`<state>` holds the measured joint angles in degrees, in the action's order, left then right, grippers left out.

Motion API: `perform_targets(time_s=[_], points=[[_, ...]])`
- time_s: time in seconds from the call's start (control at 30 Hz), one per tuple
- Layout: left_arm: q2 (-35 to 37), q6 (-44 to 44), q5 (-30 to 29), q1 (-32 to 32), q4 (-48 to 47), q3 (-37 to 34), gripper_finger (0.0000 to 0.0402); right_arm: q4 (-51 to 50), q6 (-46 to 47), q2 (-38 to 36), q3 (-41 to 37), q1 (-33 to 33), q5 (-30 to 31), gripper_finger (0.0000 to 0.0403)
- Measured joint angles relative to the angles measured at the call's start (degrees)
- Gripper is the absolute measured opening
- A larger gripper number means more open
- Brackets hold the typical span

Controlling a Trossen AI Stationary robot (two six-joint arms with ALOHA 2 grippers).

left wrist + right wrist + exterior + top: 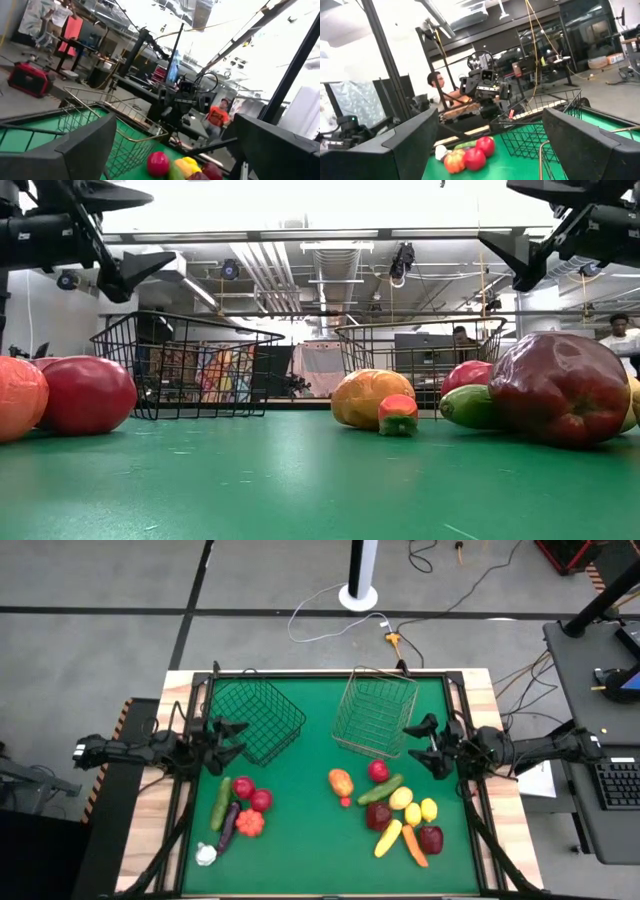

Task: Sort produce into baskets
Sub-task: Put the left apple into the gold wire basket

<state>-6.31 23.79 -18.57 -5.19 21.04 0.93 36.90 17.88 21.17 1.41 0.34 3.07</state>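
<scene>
A dark wire basket [258, 717] and a pale silvery wire basket [374, 712] stand on the far half of the green mat. One group of produce [238, 810] lies at the near left: red fruits, a green cucumber, a purple eggplant, an orange one, a white one. A second group [398, 812] lies at the near right. My left gripper [232, 740] is open, raised above the mat's left side beside the dark basket. My right gripper [428, 745] is open, raised at the right side beside the silvery basket. Both hold nothing.
Dark frame rails [185, 800] run along the mat's left and right sides. Bare mat lies between the two produce groups [300, 830]. People show in the room beyond the table [216, 116].
</scene>
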Motion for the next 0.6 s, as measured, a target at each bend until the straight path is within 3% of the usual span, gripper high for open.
perform_targets(time_s=[0.17,0.3,0.43,0.6], points=[[0.00,2.76,0.17,-0.04,1.41,-0.02,0.0384,1.98,-0.89,-0.01,0.16,0.00,0.02,0.0350],[-0.05,4.40,2.23,-0.06,3.51,-0.02,0.0384,2.22,5.44,0.95,3.91,0.31,-0.02,0.0350],[-0.60,5.74,10.85,-0.15,9.31,-0.07,0.0384,-0.07,5.89,5.20,10.13,2.09,-0.50,0.0350],[-4.81,2.92,20.41,-1.78,23.70,-0.07,0.0384,-11.55,6.88,13.46,21.03,4.54,-0.18,0.0350]])
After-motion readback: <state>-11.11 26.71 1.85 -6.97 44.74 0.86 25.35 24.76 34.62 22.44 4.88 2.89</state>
